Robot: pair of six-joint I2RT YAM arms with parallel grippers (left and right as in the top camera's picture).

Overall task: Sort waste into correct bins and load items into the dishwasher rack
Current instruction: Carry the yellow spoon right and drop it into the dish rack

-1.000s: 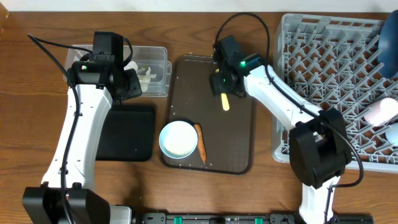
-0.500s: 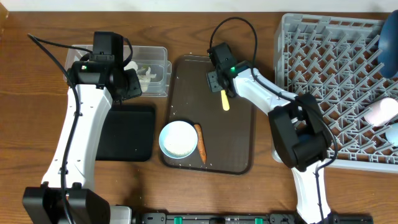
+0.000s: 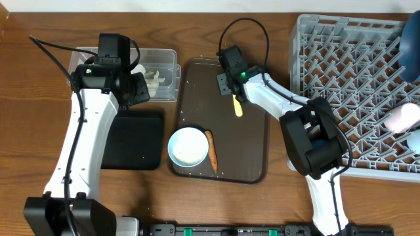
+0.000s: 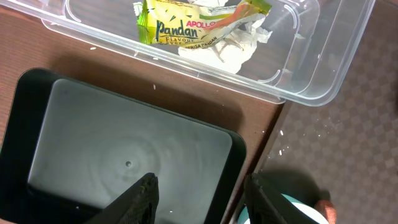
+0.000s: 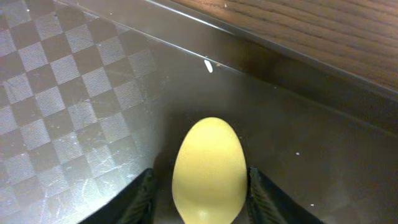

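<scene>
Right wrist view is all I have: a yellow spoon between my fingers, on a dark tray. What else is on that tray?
Observer: A light-blue bowl sits at the lower left of the brown tray in the overhead view, with a carrot stick beside it on the rack side.
Operator: Anything in the rack?
Observer: Yes, a pink cup lies at the right edge of the dishwasher rack.
Operator: And the wrapper?
Observer: The yellow-green wrapper is already in the clear tub, lying with white tissue.
</scene>
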